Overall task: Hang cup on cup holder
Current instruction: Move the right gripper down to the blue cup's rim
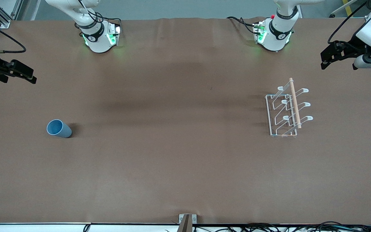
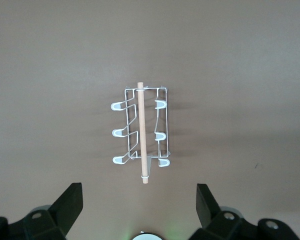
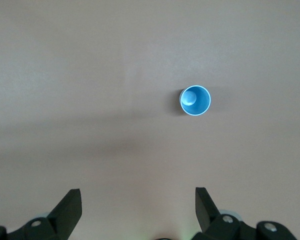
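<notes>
Right gripper and left gripper: both spread wide, empty, raised over the bench; cup upright at right arm's end, cup holder at left arm's end.

Brown table cover, cables along its near edge.

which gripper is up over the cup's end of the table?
The right gripper: open, over the right arm's end, where the blue cup stands upright with its mouth up. The left gripper, also open, hangs near the cup holder instead.
</notes>
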You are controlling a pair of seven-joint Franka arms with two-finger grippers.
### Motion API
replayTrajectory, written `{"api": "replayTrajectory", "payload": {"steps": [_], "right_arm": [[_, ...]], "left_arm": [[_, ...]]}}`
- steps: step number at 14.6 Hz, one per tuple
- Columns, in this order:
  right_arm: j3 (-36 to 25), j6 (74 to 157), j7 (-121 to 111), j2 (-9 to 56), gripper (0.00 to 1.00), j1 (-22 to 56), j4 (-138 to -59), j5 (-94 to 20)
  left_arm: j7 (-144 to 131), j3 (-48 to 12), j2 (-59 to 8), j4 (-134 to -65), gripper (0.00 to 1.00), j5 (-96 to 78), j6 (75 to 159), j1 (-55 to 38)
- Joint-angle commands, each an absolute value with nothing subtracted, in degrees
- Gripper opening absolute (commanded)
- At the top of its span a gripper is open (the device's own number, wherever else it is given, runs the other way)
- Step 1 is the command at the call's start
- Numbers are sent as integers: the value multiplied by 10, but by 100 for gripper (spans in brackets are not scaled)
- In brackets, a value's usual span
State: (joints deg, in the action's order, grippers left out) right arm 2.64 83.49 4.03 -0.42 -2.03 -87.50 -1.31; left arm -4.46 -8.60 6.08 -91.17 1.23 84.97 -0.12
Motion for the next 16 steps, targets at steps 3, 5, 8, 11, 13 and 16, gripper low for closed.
{"api": "replayTrajectory", "payload": {"steps": [3,5,8,11,13,16], "right_arm": [[25,845,44,-11,100,-18,-890,-28],[25,845,44,-11,100,-18,-889,-28],[24,845,42,-11,100,-20,-884,-29],[22,846,19,-10,100,-22,-883,-28],[20,846,19,-10,100,-24,-884,-26],[19,846,19,-9,100,-26,-884,-24]], "left_arm": [[-34,-87,54,-891,100,9,847,5],[-38,-85,53,-879,100,11,846,7],[-36,-83,45,-878,100,16,846,9],[-36,-83,44,-879,100,16,846,9],[-35,-83,41,-879,100,13,846,10],[-35,-82,41,-879,100,13,845,11]]}}
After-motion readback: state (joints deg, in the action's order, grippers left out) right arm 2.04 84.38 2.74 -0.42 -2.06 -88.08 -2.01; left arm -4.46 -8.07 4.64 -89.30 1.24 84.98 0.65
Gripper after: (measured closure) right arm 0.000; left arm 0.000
